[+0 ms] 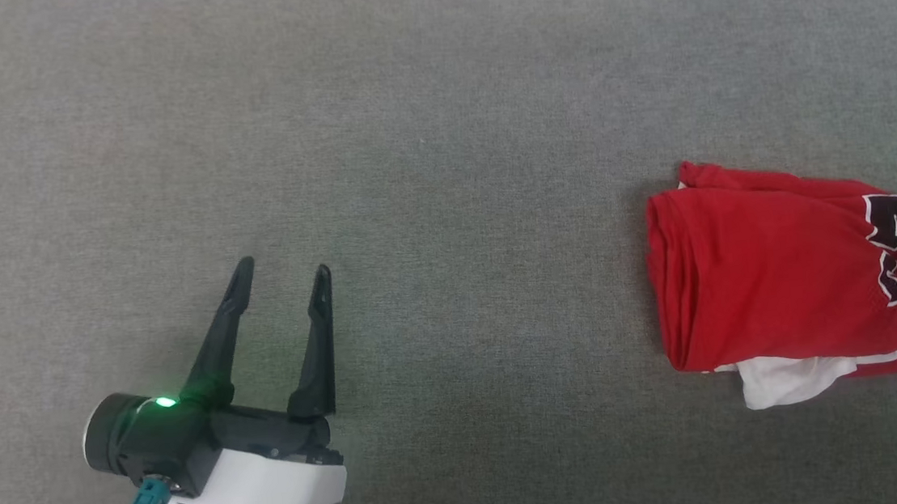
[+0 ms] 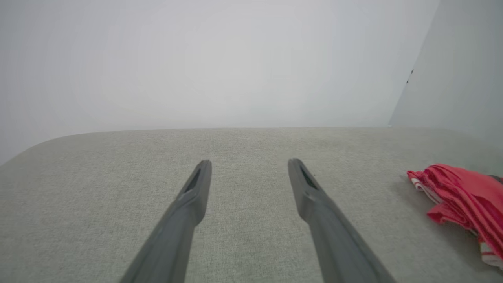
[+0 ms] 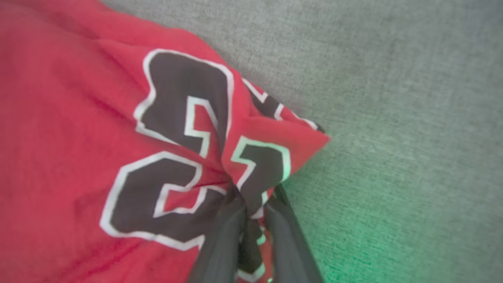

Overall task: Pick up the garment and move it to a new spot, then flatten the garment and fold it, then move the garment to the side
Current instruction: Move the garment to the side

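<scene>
My right gripper (image 3: pixel 254 193) has its two long dark fingers drawn close together, pinching a fold of the red sleeveless basketball jersey (image 1: pixel 768 281) right at its black, white-outlined number (the cloth bunches into a small peak where I hold it). The jersey lies folded into a thick bundle at the right side of the grey woven fabric surface (image 1: pixel 436 107). A strip of white inner lining (image 1: pixel 785 383) pokes out from under its near edge. My left gripper (image 1: pixel 284 266) is well apart from the jersey, over bare grey cloth at the lower left, its fingers spread wide and empty. A small green light (image 1: pixel 164 403) glows on its wrist. Past the surface's far edge, the left wrist view shows a plain pale wall (image 2: pixel 235 59), and the jersey sits off to the right of my open fingers there.
</scene>
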You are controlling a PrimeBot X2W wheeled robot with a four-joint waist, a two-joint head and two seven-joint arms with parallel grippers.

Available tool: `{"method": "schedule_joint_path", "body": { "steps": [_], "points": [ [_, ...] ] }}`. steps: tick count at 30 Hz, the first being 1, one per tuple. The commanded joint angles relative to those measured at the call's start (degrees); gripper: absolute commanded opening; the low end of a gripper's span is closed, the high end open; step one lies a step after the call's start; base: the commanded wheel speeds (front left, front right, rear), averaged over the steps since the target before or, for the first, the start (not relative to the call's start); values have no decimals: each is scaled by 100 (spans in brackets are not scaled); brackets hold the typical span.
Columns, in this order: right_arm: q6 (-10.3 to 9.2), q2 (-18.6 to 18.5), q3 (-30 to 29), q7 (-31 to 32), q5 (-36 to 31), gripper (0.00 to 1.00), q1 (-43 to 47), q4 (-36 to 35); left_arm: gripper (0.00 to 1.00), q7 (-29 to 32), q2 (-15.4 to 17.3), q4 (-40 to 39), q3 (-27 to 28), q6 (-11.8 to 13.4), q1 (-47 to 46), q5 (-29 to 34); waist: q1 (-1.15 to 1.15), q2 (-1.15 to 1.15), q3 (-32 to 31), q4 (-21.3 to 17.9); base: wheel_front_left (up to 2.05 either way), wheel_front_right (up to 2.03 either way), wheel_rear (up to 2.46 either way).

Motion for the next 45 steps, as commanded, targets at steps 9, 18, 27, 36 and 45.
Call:
{"method": "schedule_joint_path", "body": {
  "steps": [9,18,27,36,45],
  "points": [
    [-56,33,6,13,-69,0,-83,-19,100,-26,53,20,217,-12,-234,72,0,0,246,-289,0,0,0],
    [-27,-57,-415,-823,-215,0,-480,17,100,-26,309,-58,240,-12,-528,53,0,0,511,-900,0,0,0],
    [-26,-273,-1079,-1721,-369,0,-853,816,100,-25,955,-86,-257,-12,-1321,30,0,0,927,-1641,0,0,0],
    [-26,-373,-1242,-2029,-416,0,-1752,1856,100,-26,1420,118,-1023,-12,-2616,-117,0,0,1422,-1849,0,0,0],
    [-26,-437,-965,-2406,-596,0,-2543,2794,100,-26,1683,296,-1393,-12,-3262,-237,0,0,1798,-1867,0,0,0]
  ]
}}
